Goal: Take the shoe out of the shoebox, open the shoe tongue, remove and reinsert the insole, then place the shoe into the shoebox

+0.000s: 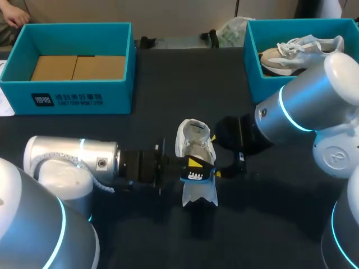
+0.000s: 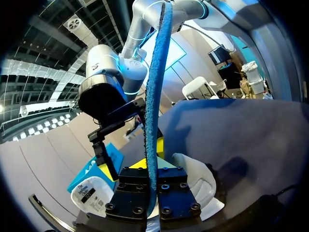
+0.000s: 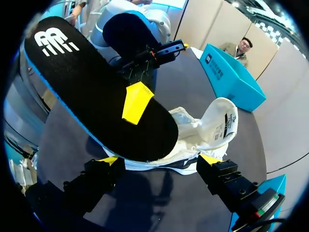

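1. The left gripper (image 1: 192, 164) is closed narrow on the insole (image 3: 82, 82), pinching it about mid-length.
2. Just past it, the right gripper (image 3: 159, 159) is spread wide, with both tips at the same side of the shoe (image 1: 193, 140). The shoe lies on the table (image 1: 140, 235) between the arms, tongue up.
3. I judge the step in hand to be the insole work. One end of the insole sits at the shoe's mouth and the rest rises clear. I cannot tell whether it is coming out or going back in.
4. The next move calls for the right gripper to brace the shoe while the left slides the insole along the shoe's length without buckling it.
5. The right wrist view shows the insole's black face with a yellow finger on it. The left wrist view shows only its blue edge. The head and right wrist views take in at least part of both boxes.
6. Farthest off, the left box (image 1: 76, 26) shows a bare bottom, and the right box (image 1: 252, 61) holds a second shoe (image 1: 294, 53).
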`<state>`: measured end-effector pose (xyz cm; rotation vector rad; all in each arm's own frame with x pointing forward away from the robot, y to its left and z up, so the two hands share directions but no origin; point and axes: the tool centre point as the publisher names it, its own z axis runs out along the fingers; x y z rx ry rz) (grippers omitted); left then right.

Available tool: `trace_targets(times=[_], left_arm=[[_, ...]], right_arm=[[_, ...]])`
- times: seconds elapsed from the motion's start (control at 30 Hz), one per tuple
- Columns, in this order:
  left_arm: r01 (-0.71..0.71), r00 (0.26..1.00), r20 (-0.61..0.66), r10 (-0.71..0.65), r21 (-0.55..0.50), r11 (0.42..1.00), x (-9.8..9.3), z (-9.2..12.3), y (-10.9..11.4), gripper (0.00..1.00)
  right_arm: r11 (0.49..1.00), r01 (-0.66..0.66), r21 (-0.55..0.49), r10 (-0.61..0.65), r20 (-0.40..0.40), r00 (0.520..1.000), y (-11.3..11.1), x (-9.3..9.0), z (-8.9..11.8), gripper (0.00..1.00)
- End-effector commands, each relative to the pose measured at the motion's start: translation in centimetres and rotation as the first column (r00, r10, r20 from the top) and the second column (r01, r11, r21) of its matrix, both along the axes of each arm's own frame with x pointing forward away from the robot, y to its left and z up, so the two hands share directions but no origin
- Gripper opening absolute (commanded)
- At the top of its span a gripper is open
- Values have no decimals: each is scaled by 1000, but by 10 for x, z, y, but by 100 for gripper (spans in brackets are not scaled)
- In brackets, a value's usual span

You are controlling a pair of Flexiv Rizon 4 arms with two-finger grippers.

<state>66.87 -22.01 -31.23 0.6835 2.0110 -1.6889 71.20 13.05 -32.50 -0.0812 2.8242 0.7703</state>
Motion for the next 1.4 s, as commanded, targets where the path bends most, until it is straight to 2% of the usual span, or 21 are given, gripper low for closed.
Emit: trace_targets(times=[0.03, 0.57, 1.03, 1.4], left_arm=[[-1, 1000, -2, 1, 4, 1000, 2, -5, -3, 0], [0, 1000, 9, 0, 41, 999, 18, -24, -10, 0], [-36, 999, 6, 36, 64, 997, 28, -38, -1, 0], [-62, 998, 13, 61, 64, 996, 42, -49, -7, 0]], right_arm=[[1000, 2, -1, -2, 2, 1000, 1, -1, -1, 100], [1000, 2, -1, -2, 2, 1000, 1, -1, -1, 100], [1000, 2, -1, -2, 2, 1000, 1, -1, -1, 100], [1000, 2, -1, -2, 2, 1000, 1, -1, -1, 100]])
